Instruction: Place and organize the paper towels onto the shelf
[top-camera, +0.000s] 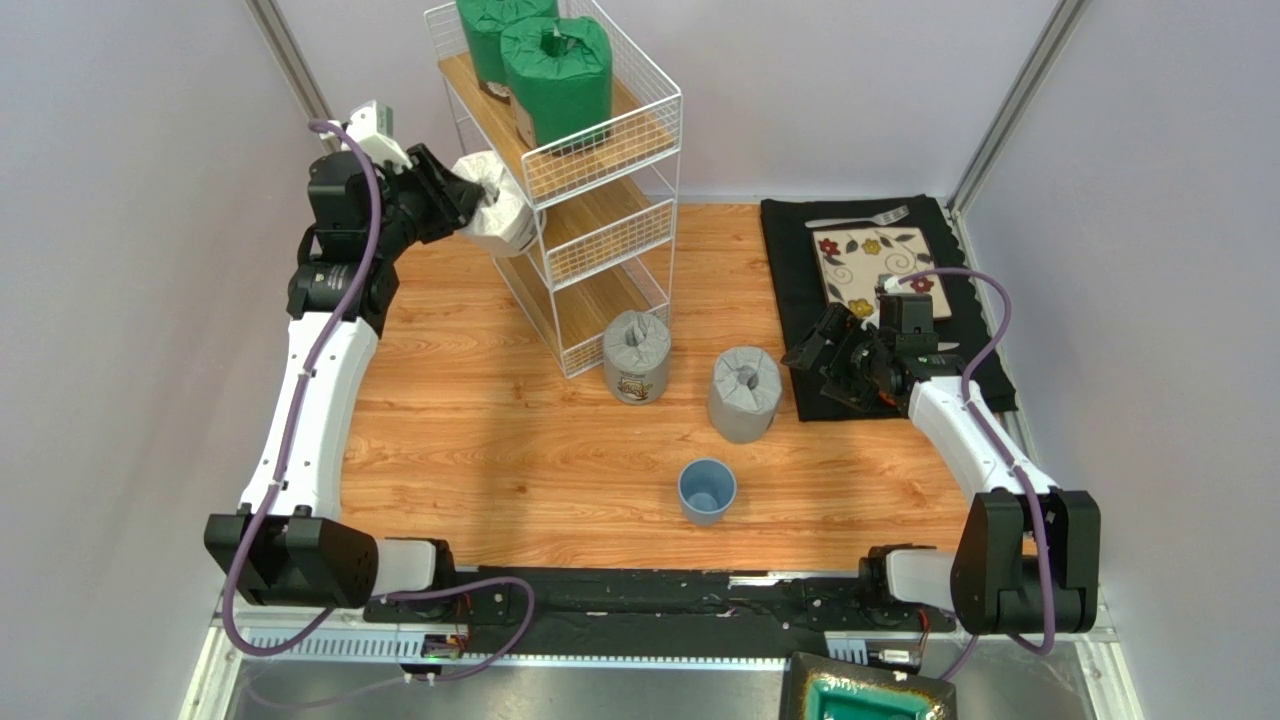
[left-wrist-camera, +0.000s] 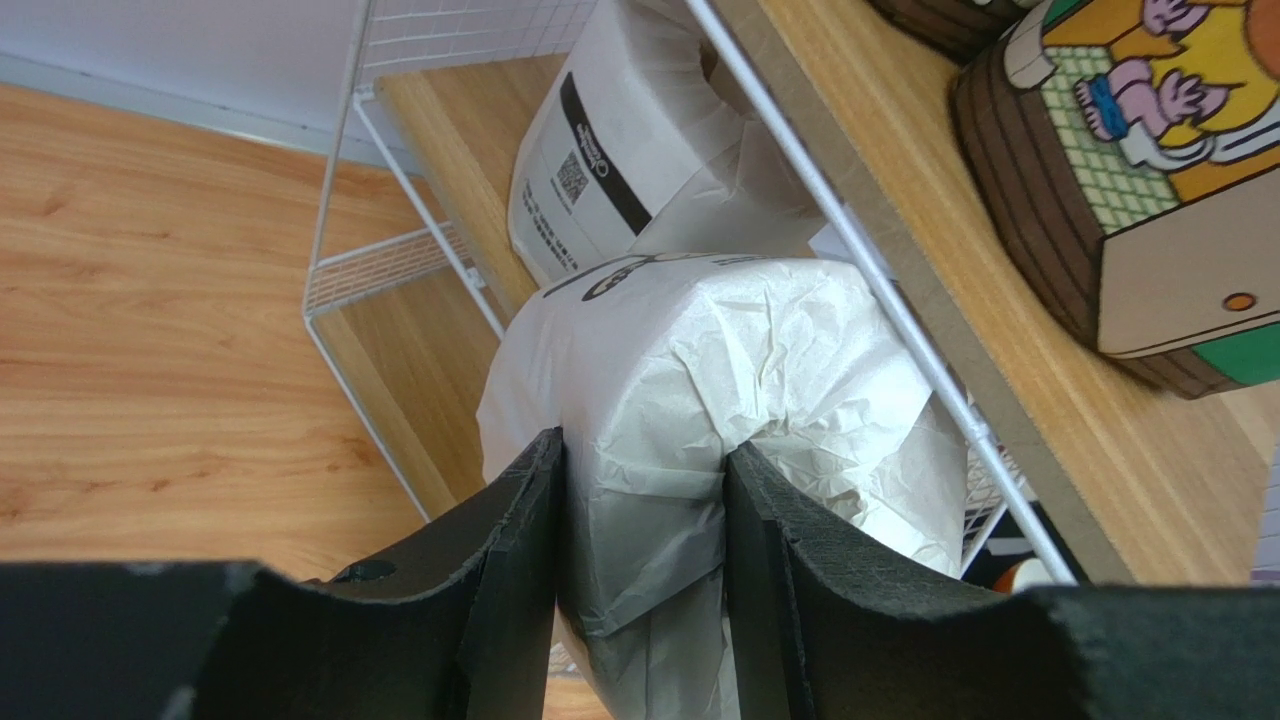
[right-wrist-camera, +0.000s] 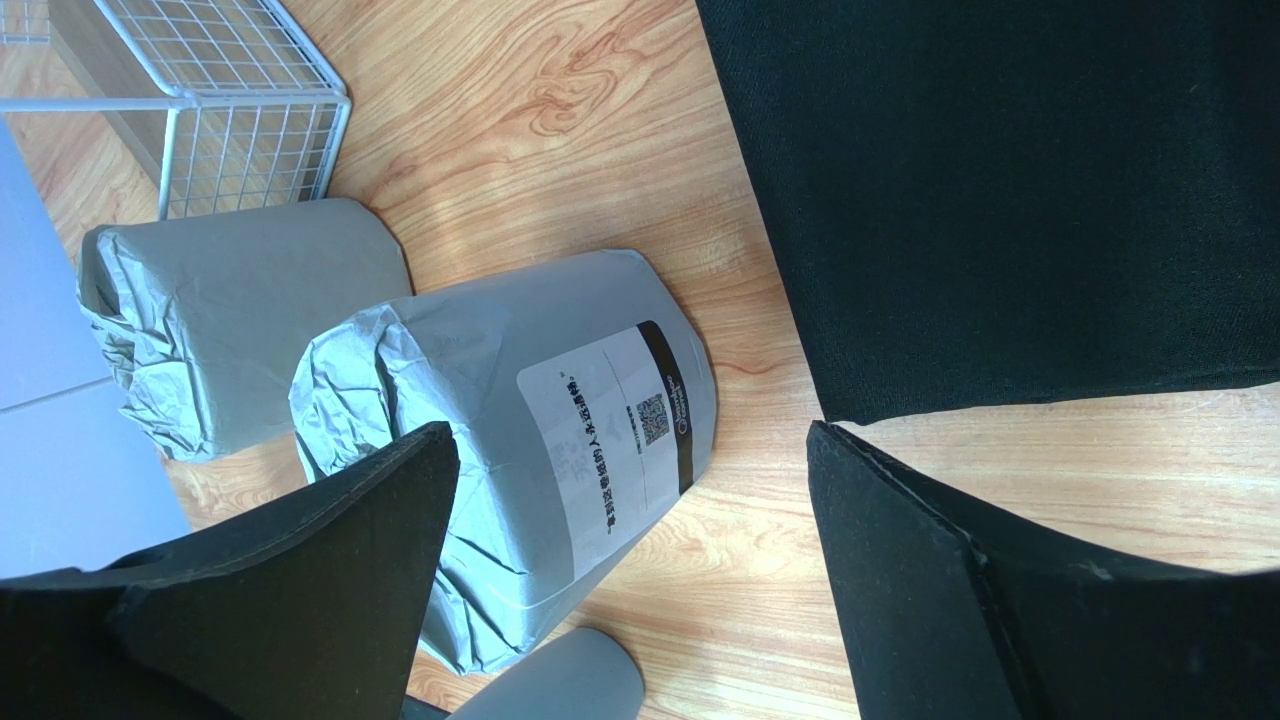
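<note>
At the far edge of the desk (top-camera: 481, 435) stands the shelf (top-camera: 609, 240), two green rolls (top-camera: 556, 68) on its top tier. The left gripper (left-wrist-camera: 643, 450) is clamped on the gathered top of a white roll (left-wrist-camera: 751, 360) at the middle tier's left end, beside a second white roll (left-wrist-camera: 601, 150). Two grey rolls (top-camera: 637, 354) stand mid-desk; the right gripper (right-wrist-camera: 628, 435) gapes beside them.

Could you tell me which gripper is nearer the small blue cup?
Right. The right gripper hangs beyond the small blue cup, by the black mat; the left gripper clamps a white wrapped roll at the white wire shelf.
</note>
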